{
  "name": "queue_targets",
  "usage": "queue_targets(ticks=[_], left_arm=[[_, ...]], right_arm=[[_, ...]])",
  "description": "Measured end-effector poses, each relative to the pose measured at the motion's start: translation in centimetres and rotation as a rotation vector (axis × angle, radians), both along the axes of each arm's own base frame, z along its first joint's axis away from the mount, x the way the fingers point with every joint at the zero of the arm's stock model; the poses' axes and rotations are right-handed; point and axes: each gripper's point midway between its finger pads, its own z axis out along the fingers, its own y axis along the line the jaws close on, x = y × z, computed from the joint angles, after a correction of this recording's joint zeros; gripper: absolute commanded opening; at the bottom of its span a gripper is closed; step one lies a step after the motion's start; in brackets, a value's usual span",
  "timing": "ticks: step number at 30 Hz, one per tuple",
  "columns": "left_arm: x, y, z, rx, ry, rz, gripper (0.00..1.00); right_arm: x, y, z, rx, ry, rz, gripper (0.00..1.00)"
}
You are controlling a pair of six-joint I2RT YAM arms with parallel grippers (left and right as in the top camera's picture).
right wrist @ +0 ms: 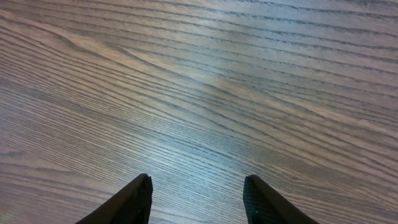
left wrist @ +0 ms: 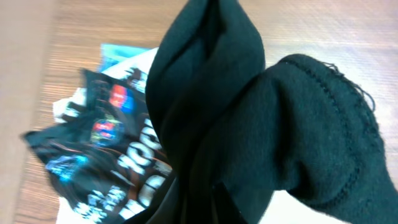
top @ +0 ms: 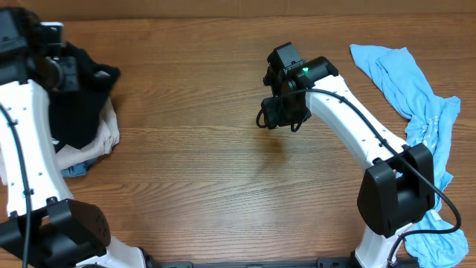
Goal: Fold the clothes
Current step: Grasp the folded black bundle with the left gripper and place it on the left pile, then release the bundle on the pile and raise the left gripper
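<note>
Overhead: left hand (top: 61,68) at far left, buried in black knit garment (top: 78,104) atop heap of white cloth (top: 109,135). Right hand (top: 279,113) at centre over bare wooden bench (top: 201,149). Crumpled light-blue garment (top: 416,104) along right edge.

Left wrist: black garment fills view, bunched close; fingers hidden, grip cannot be told. Black printed cloth (left wrist: 106,162) beneath.

Right wrist: fingers (right wrist: 138,199) apart, nothing between.

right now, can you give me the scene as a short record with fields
left gripper: over the clothes pile, fingers hidden by black garment
right gripper: open, above bare table, holding nothing
black garment: bunched up at left gripper
clothes pile: table's left side, unfolded
blue garment: right side, crumpled
</note>
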Motion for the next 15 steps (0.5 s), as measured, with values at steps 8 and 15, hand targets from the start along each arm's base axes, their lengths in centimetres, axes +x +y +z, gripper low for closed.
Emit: queue_targets(ticks=[8,15], left_arm=[[-0.6,6.0,0.4,0.021,-0.066,0.135,0.09],[-1.3,12.1,-5.2,-0.042,-0.007,0.298,0.13]], right_arm=[[0.0,0.0,0.0,0.0,0.0,0.0,0.51],[-0.3,-0.1,0.0,-0.005,0.011,0.0,0.51]])
